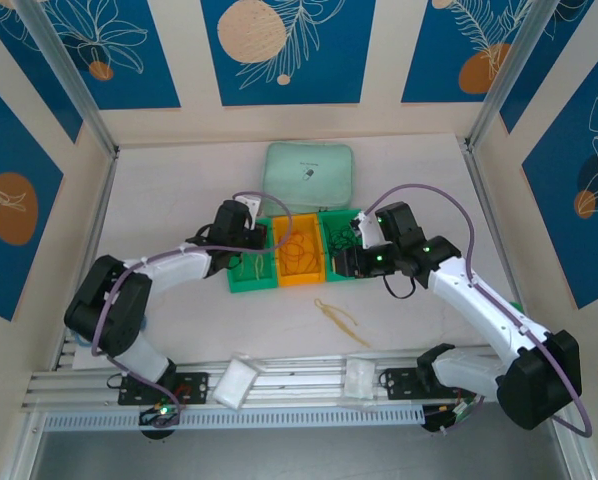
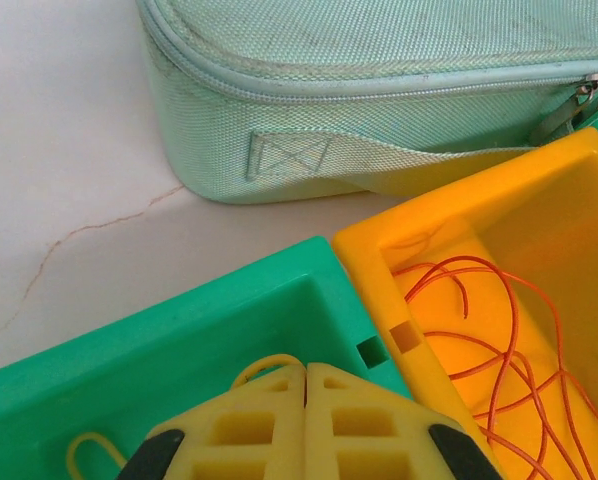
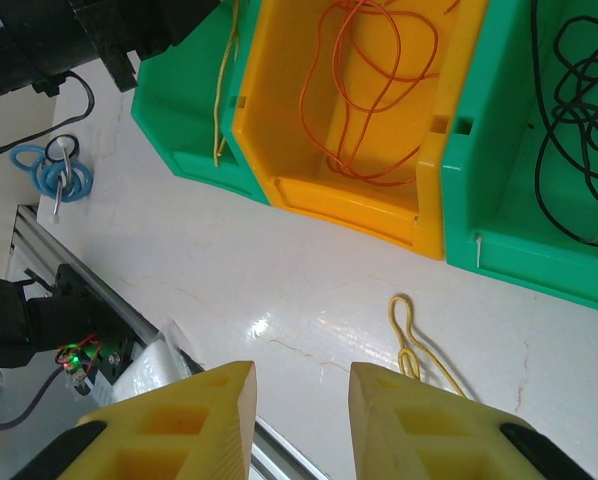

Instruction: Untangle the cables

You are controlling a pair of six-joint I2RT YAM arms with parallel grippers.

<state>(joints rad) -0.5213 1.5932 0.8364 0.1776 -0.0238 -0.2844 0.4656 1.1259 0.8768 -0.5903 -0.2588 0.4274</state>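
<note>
While the left end effector is shut tight over the left green bin, a yellow cable loop pokes out by its tips at 11 o'clock; I cannot tell if it is pinched. The right end effector is partly open and holds nothing. Another yellow cable lies on the desk at 1 o'clock from it. Orange cables sit in the yellow bin.

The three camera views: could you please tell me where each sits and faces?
Top external: above and behind, looking down on the bins; both arms show.
Left wrist: on the left arm, facing the mint pouch past the bins; its shut left hand shows.
Right wrist: on the right arm, looking down at the loose yellow cable; its open right hand shows.
Shared: both wrist views catch the orange cable.
</note>
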